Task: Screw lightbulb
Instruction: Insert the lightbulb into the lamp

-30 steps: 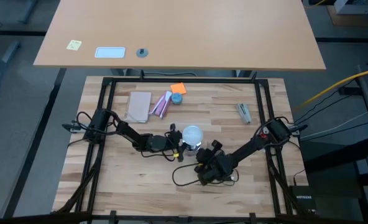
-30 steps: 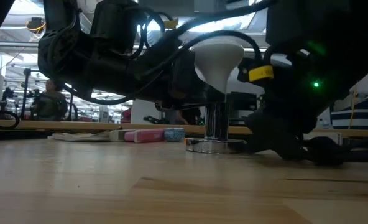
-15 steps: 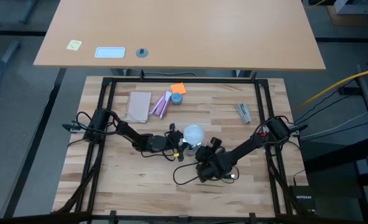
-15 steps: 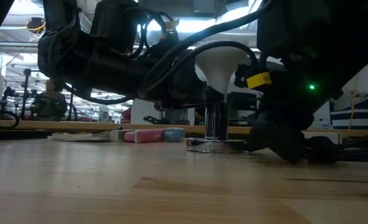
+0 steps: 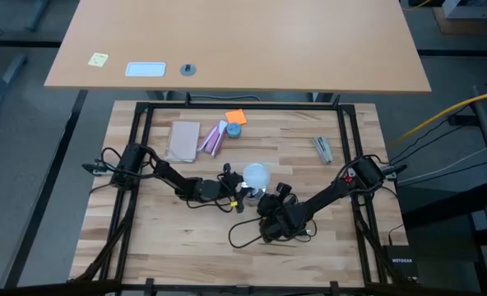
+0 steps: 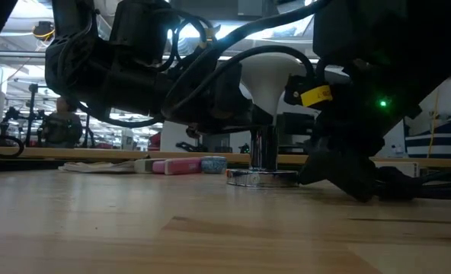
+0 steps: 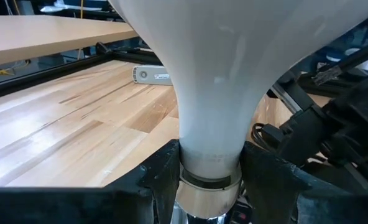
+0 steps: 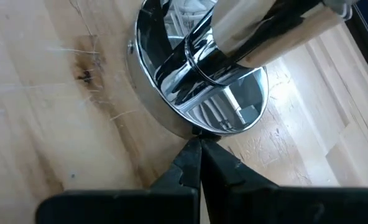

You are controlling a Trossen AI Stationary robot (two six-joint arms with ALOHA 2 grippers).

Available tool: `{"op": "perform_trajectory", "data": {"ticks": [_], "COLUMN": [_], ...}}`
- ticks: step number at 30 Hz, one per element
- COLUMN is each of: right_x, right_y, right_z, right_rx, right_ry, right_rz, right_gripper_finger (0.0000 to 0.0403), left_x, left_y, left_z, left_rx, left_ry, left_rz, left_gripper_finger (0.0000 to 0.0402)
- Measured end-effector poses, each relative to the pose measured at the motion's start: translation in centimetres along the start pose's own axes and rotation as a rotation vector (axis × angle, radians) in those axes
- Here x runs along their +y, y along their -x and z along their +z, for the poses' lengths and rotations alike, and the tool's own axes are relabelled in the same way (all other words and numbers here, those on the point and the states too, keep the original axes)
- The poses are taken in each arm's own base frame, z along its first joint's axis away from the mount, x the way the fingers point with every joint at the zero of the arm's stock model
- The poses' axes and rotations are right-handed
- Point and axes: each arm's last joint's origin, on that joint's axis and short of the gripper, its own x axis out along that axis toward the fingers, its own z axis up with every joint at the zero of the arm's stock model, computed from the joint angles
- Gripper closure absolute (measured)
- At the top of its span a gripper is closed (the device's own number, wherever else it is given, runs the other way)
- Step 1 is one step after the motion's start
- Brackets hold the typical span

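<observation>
The frosted white lightbulb point(image 5: 255, 175) stands upright, neck down, in the chrome post point(image 6: 263, 148) of a silvery disc-shaped socket point(image 6: 262, 177) at mid-table. My left gripper point(image 7: 210, 168) reaches in level from the table's left and is part open around the bulb. My right gripper point(image 8: 196, 148) comes slanting down from the near right. It is shut, with its tips at the socket disc's rim point(image 8: 193, 132). A thin dark cord point(image 5: 243, 234) loops off my right gripper toward the near edge. My left gripper pinches the lightbulb's narrow neck point(image 7: 209, 163) between its two fingers point(image 7: 162, 171), just above the socket post. The fingers lie level, from the table's left, across the upright bulb. My right gripper's shut fingertips point(image 8: 204, 163) meet the near rim of the socket's disc, slanting down. Whether they press on it I cannot tell.
At the far side lie a tan pad point(image 5: 183, 140), a pink-and-white packet point(image 5: 213, 138), an orange slip point(image 5: 236, 117) with a small blue thing point(image 5: 234, 130), and a grey tool point(image 5: 322, 148) at the far right. A black frame point(image 5: 141, 123) borders the table.
My right gripper has rolled about its own line and shifted a little toward the socket, staying shut. The lightbulb and socket stand where they were.
</observation>
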Motion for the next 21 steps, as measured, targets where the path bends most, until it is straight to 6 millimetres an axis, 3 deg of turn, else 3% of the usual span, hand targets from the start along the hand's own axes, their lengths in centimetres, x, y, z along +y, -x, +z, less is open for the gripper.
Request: {"op": "perform_trajectory", "data": {"ticks": [8,14,21], "right_x": [0.05,0.12,0.15], "right_y": [0.01,0.05,0.06], "right_z": [0.04,0.07,0.09], "right_rx": [0.002,0.001,0.002], "right_ry": [-0.007,-0.014,-0.015], "right_rz": [0.008,0.015,0.018], "right_gripper_finger": [0.0397,0.0397,0.0397], "left_x": [0.02,-0.01,0.08], "left_y": [-0.01,-0.02,-0.06], "left_z": [-0.01,0.02,0.02], "left_rx": [0.0,-0.002,-0.001], "left_ry": [-0.002,-0.138,-0.148], "left_rz": [0.003,-0.002,0.002], "left_gripper_finger": [0.0247,0.0247,0.0247]}}
